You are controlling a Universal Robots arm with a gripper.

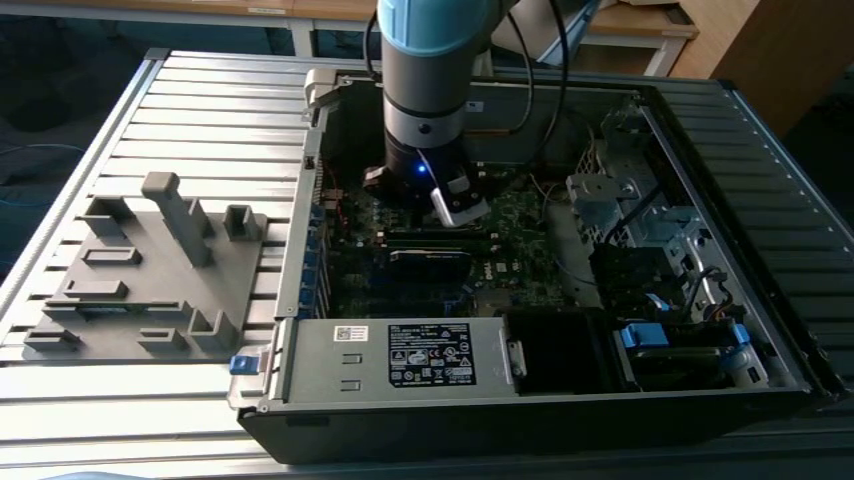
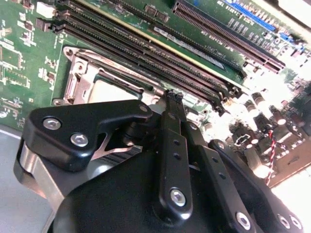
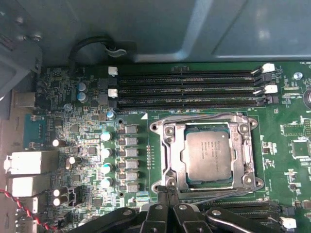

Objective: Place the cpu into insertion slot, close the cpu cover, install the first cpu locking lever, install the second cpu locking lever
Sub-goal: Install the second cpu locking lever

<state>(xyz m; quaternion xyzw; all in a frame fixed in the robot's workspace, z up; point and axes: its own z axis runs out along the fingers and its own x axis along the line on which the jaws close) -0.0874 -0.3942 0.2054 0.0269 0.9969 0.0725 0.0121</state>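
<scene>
While the arm is reaching down into the open computer case point(image 1: 694, 400), the gripper point(image 3: 168, 190) is hovering at the edge of the insertion slot point(image 3: 167, 160) on the motherboard point(image 3: 87, 141), its slim fingers point(image 2: 174, 99) pressed together with nothing between them. The cpu point(image 3: 208, 155) is sitting flat inside the slot, framed by the cpu cover point(image 3: 209, 120), which is lying closed over it. Long memory slots point(image 3: 187, 87) are running along the socket's far side. A grey fixture block point(image 1: 147, 275) is resting on the bench's slatted top beside the case.
</scene>
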